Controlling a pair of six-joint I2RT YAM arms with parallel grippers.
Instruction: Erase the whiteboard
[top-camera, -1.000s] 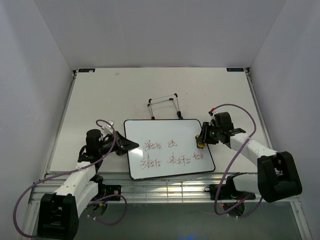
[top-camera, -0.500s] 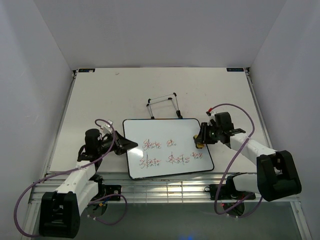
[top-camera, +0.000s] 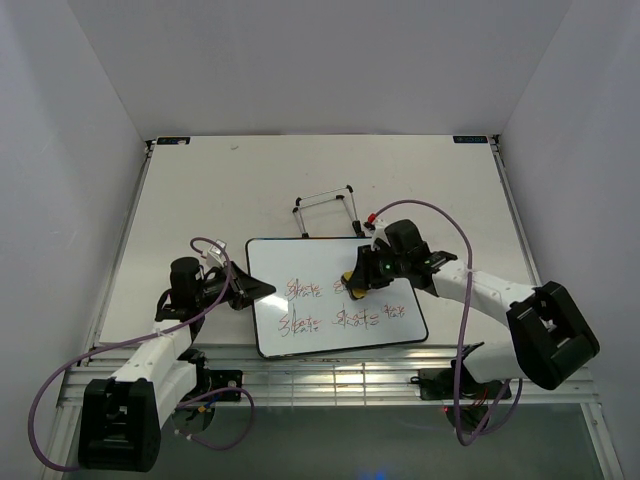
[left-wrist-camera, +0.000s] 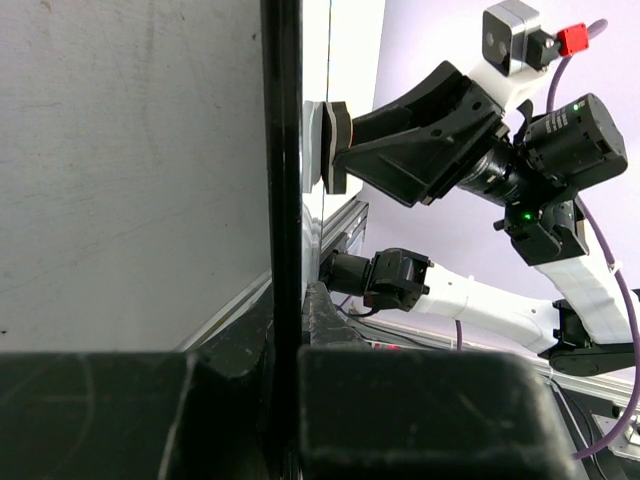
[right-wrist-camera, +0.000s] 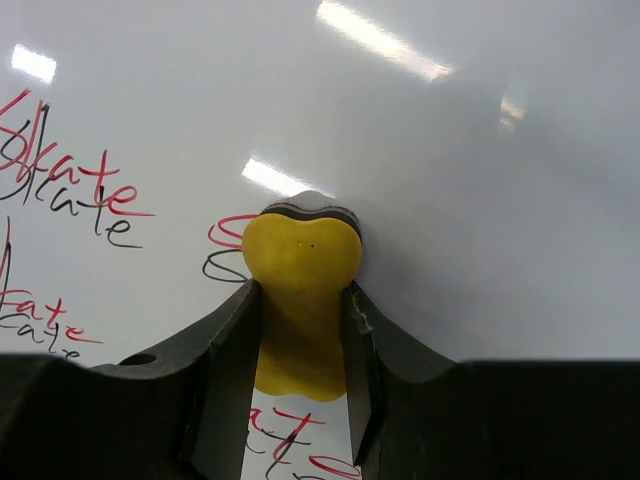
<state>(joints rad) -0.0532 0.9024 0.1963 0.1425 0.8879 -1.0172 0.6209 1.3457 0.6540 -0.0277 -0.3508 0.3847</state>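
The whiteboard (top-camera: 320, 265) stands tilted on the table, white with a thin black rim and red-and-black scribbles across its middle and lower part. My left gripper (top-camera: 262, 289) is shut on the board's left rim (left-wrist-camera: 283, 200). My right gripper (top-camera: 352, 281) is shut on a small yellow eraser (right-wrist-camera: 302, 300) and presses it on the board's upper middle, over a scribbled word. In the right wrist view, writing (right-wrist-camera: 70, 195) shows left of and below the eraser, and the board is blank to its right (right-wrist-camera: 500, 220).
A thin wire easel stand (top-camera: 328, 211) stands just behind the board. The white table (top-camera: 200, 190) ends at a metal rail (top-camera: 330, 372) in front. Side walls close in left and right.
My right gripper has swept left across the board's upper row with the eraser, from the right edge to the middle. The red writing at the upper right is now partly hidden. The left gripper has not moved.
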